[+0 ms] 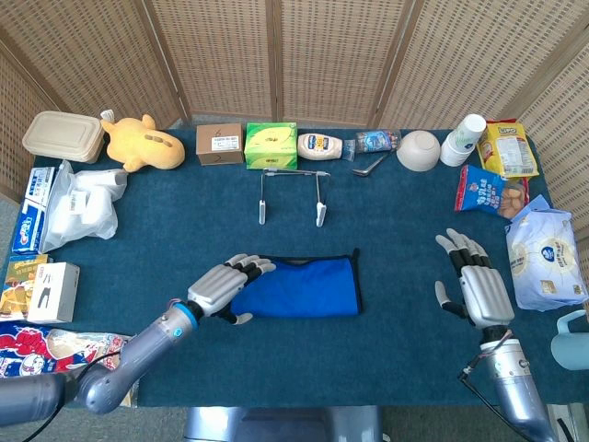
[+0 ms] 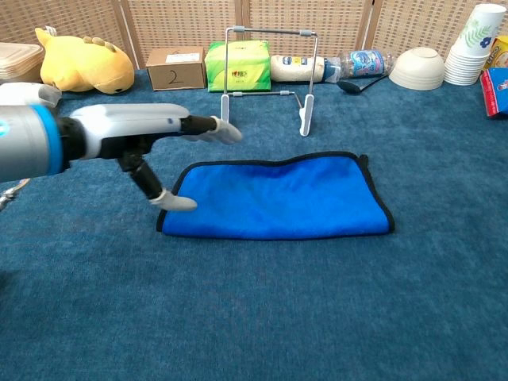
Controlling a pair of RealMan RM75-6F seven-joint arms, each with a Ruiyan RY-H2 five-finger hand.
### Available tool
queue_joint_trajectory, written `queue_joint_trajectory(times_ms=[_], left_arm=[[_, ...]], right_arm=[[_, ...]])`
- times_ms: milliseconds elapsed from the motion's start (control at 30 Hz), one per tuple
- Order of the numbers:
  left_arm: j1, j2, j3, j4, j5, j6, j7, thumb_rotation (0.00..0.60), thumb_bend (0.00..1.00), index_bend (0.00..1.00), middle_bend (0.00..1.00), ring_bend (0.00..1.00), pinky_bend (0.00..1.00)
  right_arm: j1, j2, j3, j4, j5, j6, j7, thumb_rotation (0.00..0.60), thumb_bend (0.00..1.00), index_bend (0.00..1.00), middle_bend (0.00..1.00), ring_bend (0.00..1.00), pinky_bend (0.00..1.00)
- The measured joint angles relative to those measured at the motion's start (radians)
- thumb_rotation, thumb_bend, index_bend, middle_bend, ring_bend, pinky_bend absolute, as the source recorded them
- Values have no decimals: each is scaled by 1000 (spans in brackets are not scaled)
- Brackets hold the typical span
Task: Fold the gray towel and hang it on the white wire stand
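We read "2" handwritten on cardboard box [image 2: 176,68], far side. Towel [image 1: 299,286] blue, soft pile, dark edging, folded flat at centre of napped blue table cloth [image 1: 386,230]. White wire stand [image 2: 266,79] upright beyond it. Woven cane screens behind. Left hand [image 1: 225,285] fingers spread, over towel's left end, contact unclear. Right hand [image 1: 475,284] spread, empty, far right.

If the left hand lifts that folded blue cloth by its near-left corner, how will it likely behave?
The folded blue cloth with black edging will probably go limp and drape, since it lies flat with wavy edges. Its layers may fall open, being loosely folded. It looks light, so the left hand above that corner should likely lift it easily.
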Motion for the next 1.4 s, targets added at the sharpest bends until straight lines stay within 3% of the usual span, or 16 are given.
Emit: queue_joint_trajectory(times_ms=[200,567,1133,1400], left_arm=[[-102,-52,-14,55,-102,-48,-9,600,374,64,128,0,0],[-173,-80,14,92,-148,-91,-79,600,374,67,133,0,0],[-290,-180,48,254,-274,-79,-74,600,374,15,90,0,0],[-321,-189,67,273,-331,-34,-42,600,373,1,66,0,0]], right_arm=[[-14,8,5,-3,-9,13,9,600,482,40,0,0,0],[-26,16,17,-10,-18,15,15,600,481,41,0,0,0],[-49,28,29,-18,-28,33,41,600,483,40,0,0,0],[-60,33,32,-24,-36,42,53,600,484,40,0,0,0]])
